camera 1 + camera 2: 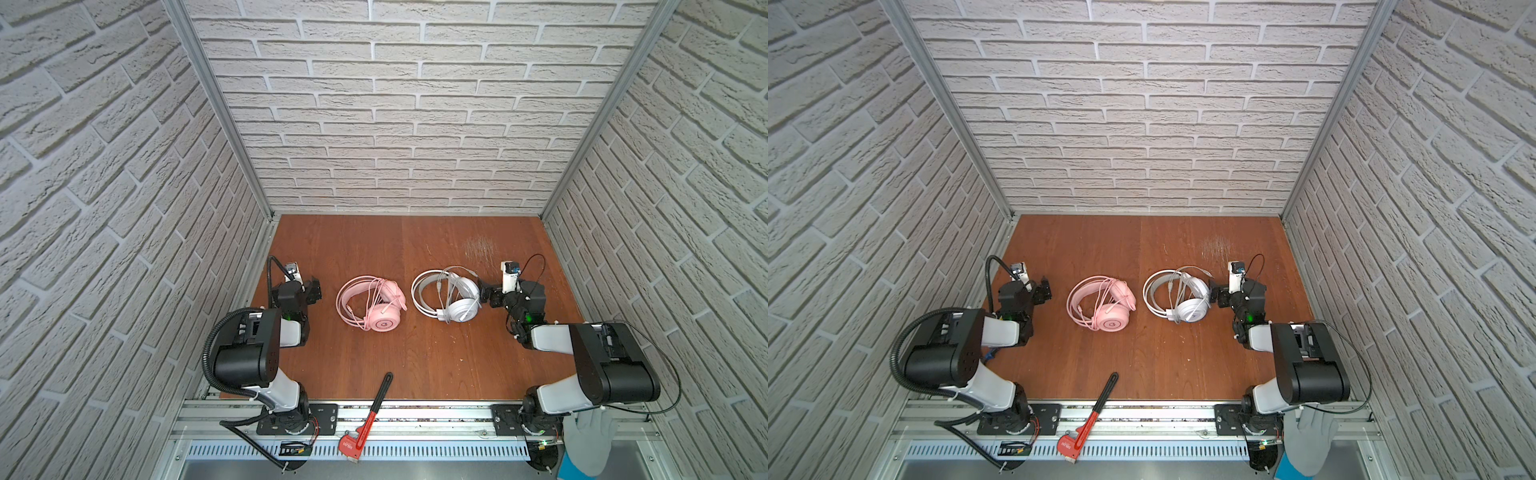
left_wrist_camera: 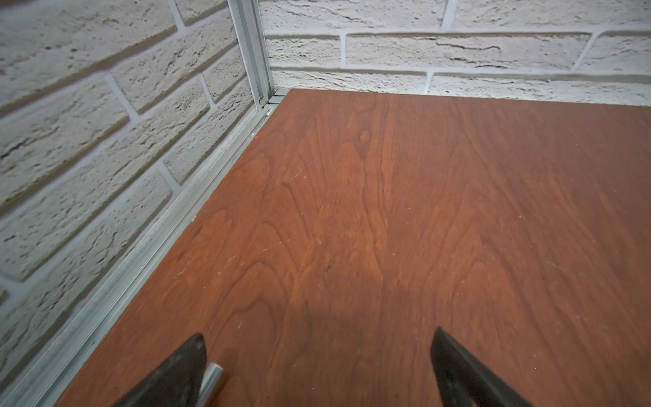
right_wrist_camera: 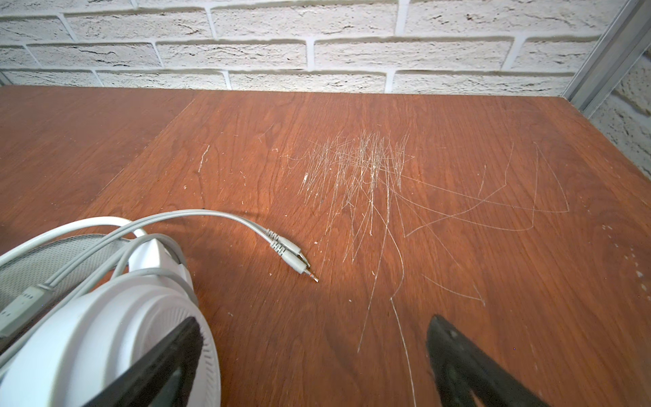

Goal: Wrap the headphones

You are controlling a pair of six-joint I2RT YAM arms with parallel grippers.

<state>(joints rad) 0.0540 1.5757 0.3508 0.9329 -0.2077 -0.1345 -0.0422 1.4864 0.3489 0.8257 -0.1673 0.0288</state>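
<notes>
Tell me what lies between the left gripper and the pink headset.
Nothing but bare table between left gripper and pink headset, seen in both top views.

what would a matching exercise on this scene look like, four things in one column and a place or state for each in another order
Column A
1. pink headphones
2. white headphones
3. pipe wrench
4. left gripper

Column B
a. handle on the table, red head past its front edge
b. open, nothing between the jaws
c. the left-hand headset in both top views
d. the right-hand headset, its two plugs lying on the wood

Pairs: 1-c, 2-d, 3-a, 4-b
</notes>
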